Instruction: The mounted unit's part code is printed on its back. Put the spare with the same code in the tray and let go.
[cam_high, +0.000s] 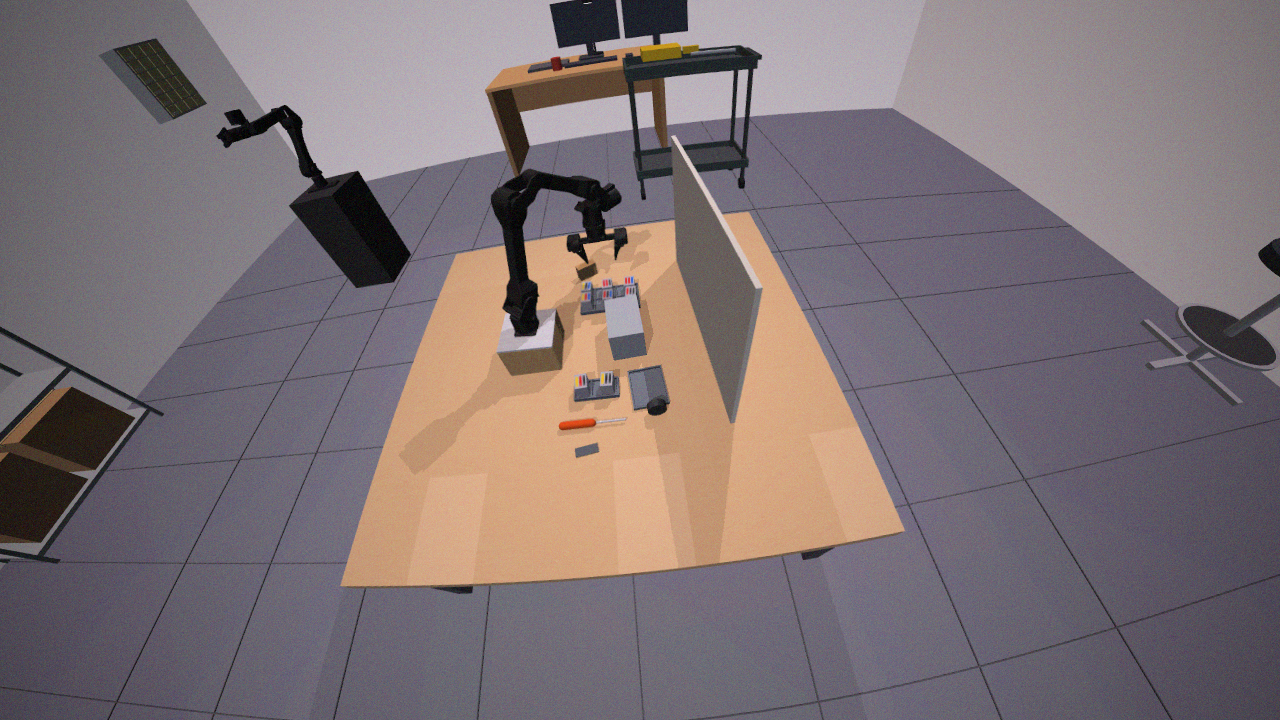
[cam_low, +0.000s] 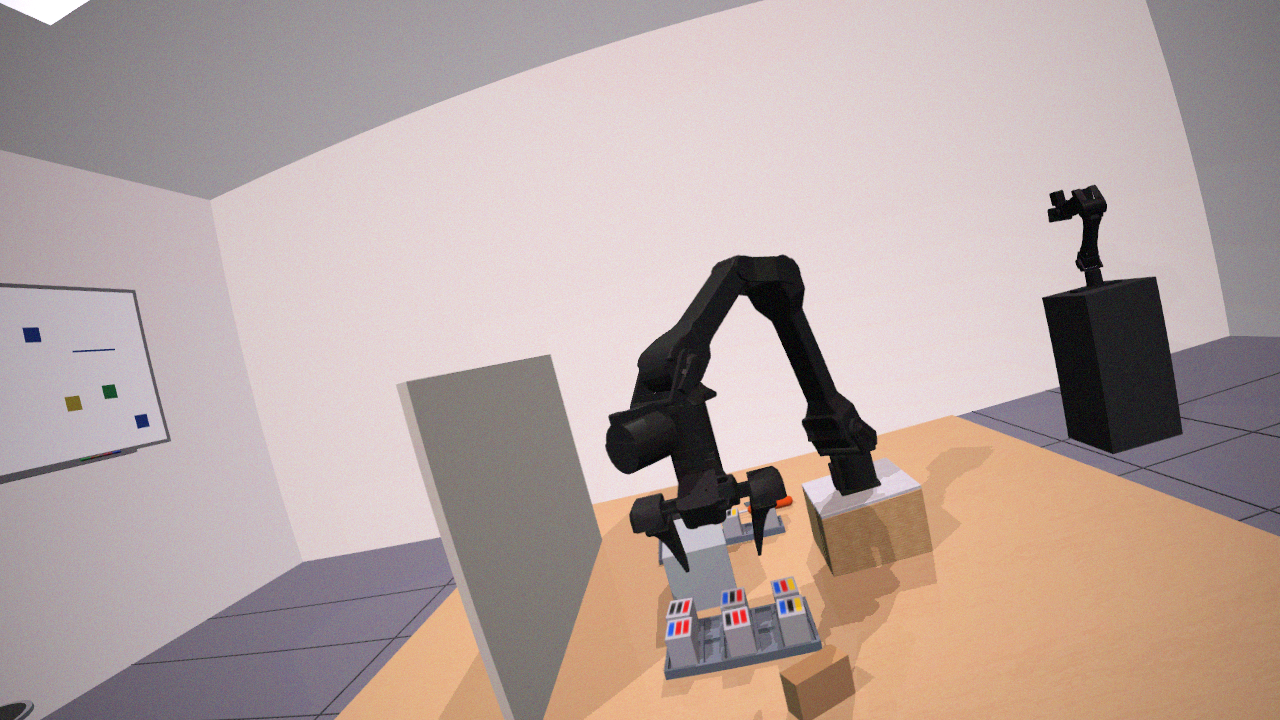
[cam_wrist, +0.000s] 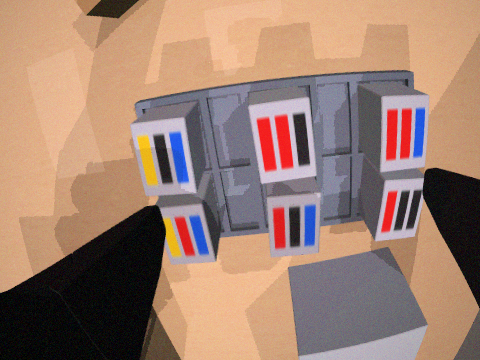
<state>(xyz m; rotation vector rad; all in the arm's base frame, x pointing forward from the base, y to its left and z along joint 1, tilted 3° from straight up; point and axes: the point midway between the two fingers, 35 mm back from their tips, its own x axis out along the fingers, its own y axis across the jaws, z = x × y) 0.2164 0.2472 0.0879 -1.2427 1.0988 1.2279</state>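
Top view: the gripper hangs released and empty just beyond the spares rack, which sits at the far end of the mounted unit, with the tray on its near side. Exterior view: the arm arches high, wrist pitched down, fingers spread wide. Wrist view: the six spares stand close together and some of their codes differ by a single stripe, so the likely faults are a wrong pick or a finger knocking a neighbour
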